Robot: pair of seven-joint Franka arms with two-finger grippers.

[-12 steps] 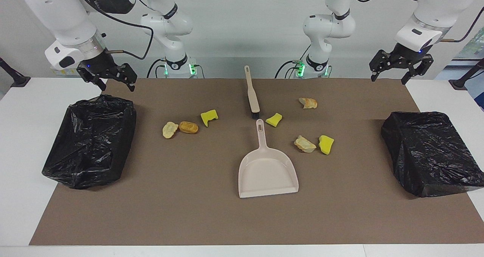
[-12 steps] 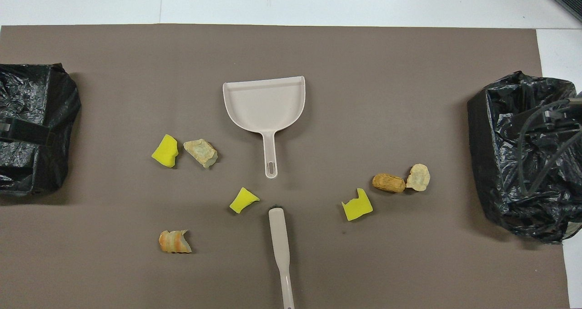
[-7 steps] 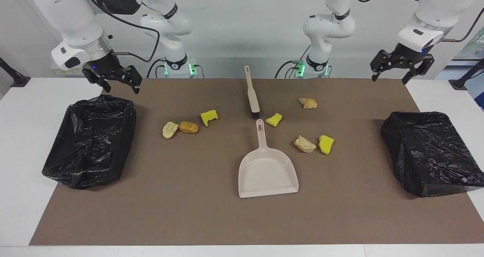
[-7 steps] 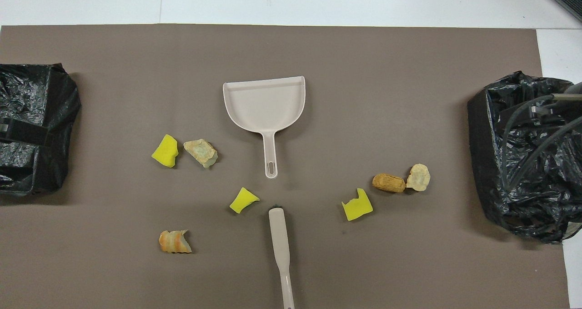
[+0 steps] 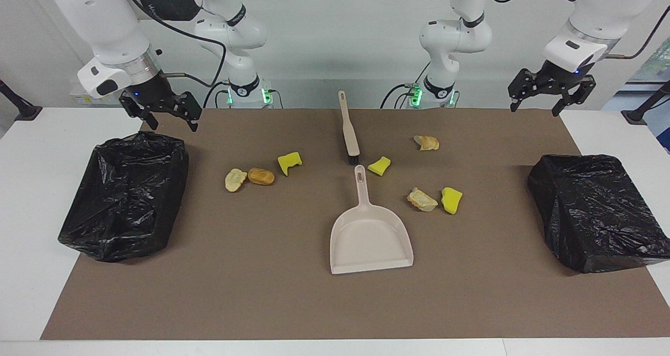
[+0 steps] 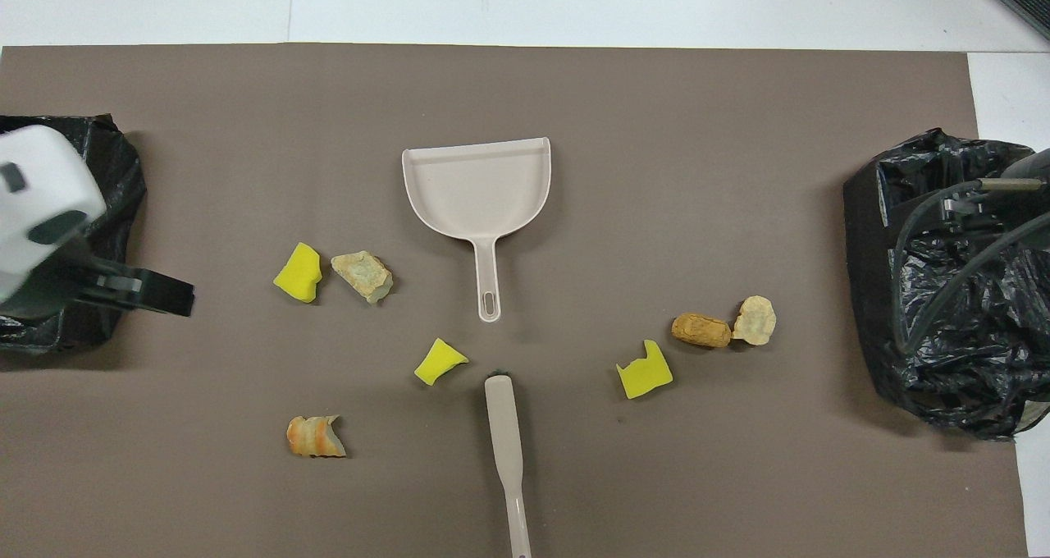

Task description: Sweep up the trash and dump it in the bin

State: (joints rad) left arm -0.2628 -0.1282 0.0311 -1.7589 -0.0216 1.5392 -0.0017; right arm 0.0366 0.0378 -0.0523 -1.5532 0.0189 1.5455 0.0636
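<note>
Nothing is held yet: the right gripper [image 5: 159, 116] hangs with its jaws wide and empty over the mat's edge beside the bin [image 5: 125, 193] at the right arm's end of the worktop, and the left gripper [image 5: 549, 95] hangs likewise, jaws wide and empty, over the mat's corner at the left arm's end, near the second bin [image 5: 596, 212]. The trash [image 5: 423, 200] lies scattered on the brown mat [image 5: 235, 293] in seven pieces: three yellow sponge chunks and four tan or brown crusty lumps, spread on both sides of the tools. The brush [image 5: 349, 133] lies in the middle, its handle pointing toward the robots and its bristles just beside the tip of the dustpan [image 5: 369, 235] handle; the pan's open mouth faces away from the robots. The step in hand is judged to be the taking up of both tools. It is best done if the brush is gripped across its narrow handle, well back from the bristles, and the dustpan is gripped across its handle stem, so that its lip can be kept flat on the mat. The yellow chunk [image 5: 379, 165] lying just beside the pan's handle should be cleared by the descending jaws, lest it be knocked away. The pan is light and is likely to slide unless it is gripped squarely.
</note>
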